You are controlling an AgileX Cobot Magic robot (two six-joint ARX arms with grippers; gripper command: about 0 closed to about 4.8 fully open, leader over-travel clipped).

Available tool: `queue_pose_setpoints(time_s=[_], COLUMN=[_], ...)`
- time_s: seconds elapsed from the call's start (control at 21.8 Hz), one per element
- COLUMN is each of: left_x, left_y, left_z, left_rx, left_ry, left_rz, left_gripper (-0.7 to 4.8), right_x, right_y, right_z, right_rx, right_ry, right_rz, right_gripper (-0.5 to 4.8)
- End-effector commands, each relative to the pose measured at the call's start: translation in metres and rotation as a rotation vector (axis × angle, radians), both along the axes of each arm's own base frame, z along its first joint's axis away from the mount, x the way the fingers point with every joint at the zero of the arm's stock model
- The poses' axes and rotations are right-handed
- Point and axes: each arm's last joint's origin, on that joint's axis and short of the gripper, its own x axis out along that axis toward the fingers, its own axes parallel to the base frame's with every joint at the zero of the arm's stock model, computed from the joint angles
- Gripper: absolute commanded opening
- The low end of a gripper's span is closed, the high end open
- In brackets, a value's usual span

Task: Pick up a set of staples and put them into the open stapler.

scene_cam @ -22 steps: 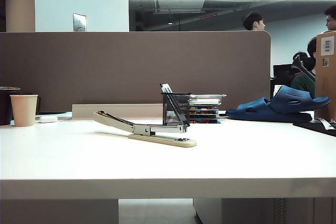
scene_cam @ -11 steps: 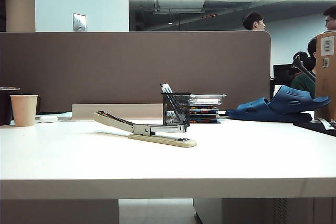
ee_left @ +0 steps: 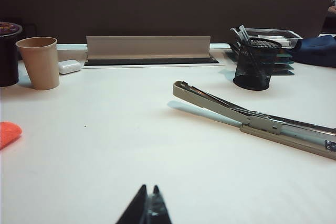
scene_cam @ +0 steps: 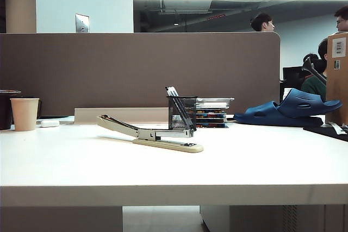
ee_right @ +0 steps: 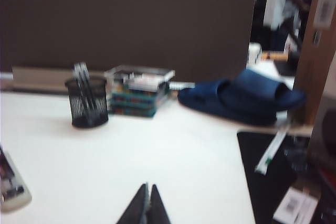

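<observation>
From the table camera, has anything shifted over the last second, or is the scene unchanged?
Nothing visibly changed in the exterior view. The stapler lies open in the same spot before the mesh pen cup, and the paper cup is unmoved. Neither arm enters that view; the left gripper and right gripper show shut jaws, holding nothing.

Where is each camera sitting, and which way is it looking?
Exterior view: low, at the table's front edge, looking level across at the stapler and the brown divider; no arm shows.
Left wrist view: on the left arm, close above the table, facing the stapler and paper cup; the left gripper, shut, pokes in.
Right wrist view: on the right arm, facing the blue slippers; the right gripper is shut.
All three share the black mesh pen cup.
</observation>
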Motion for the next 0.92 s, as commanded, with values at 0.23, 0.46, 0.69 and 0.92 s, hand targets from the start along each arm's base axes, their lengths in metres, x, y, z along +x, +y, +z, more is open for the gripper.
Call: queue_pose_setpoints(time_s=[0.23,0.46,0.69,0.92], left_x=[0.0,0.0,0.0,0.0], left_y=[0.0,0.0,0.0,0.0], left_z=[0.001,0.001,0.001,0.001], left_rx=[-0.006,-0.006,-0.006,-0.006], left_ry=[-0.002,-0.001,0.0,0.001], left_rz=[-0.005,-0.005,-0.005,-0.005], left_gripper=[-0.06,-0.06,-0.06,-0.06], right_x=[-0.009,-0.013,-0.016,-0.014], right_y=[0.0,-0.001,-0.001,-0.001], right_z=[0.002,0.005,0.007,-0.002], right_rx=[-0.005,0.006,0.006,0.008], right_ry=[-0.054,-0.084,-0.113,-0.025], right_rz=[-0.009,-0.079,-0.08,-0.081], right_gripper=[-0.09,-0.09,-0.08,-0.09])
